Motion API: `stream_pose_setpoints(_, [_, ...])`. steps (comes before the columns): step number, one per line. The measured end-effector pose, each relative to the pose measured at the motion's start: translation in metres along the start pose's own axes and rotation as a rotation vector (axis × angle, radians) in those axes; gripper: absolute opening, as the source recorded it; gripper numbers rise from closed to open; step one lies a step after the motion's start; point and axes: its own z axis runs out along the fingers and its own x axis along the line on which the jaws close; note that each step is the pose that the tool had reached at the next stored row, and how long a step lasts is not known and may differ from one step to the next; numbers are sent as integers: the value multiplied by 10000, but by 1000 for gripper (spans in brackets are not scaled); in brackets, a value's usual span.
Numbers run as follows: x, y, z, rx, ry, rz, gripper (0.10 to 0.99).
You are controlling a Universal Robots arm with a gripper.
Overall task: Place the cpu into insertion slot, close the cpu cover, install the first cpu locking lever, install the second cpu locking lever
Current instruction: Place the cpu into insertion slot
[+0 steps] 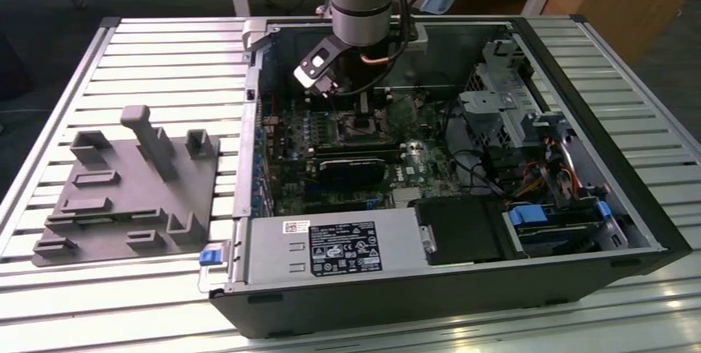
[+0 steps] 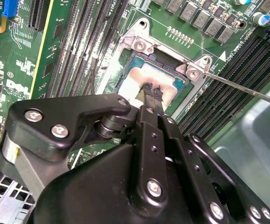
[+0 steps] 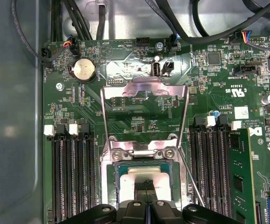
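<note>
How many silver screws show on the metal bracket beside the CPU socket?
2: silver screws, one at each end of the grey bracket; the black end effector may hide more.

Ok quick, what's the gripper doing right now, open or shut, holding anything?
Gripper: shut, gripping nothing; its tips are down on the small flat square pale silvery cpu, which lies in the square insertion slot.
</note>
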Motion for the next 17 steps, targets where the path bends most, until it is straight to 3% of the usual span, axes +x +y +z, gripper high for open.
stream_pose_setpoints(9, [-2, 10, -153, 6, -12, 0, 106])
stream_pose_setpoints(17, [-3, 27, -368, 7, -16, 1, 106])
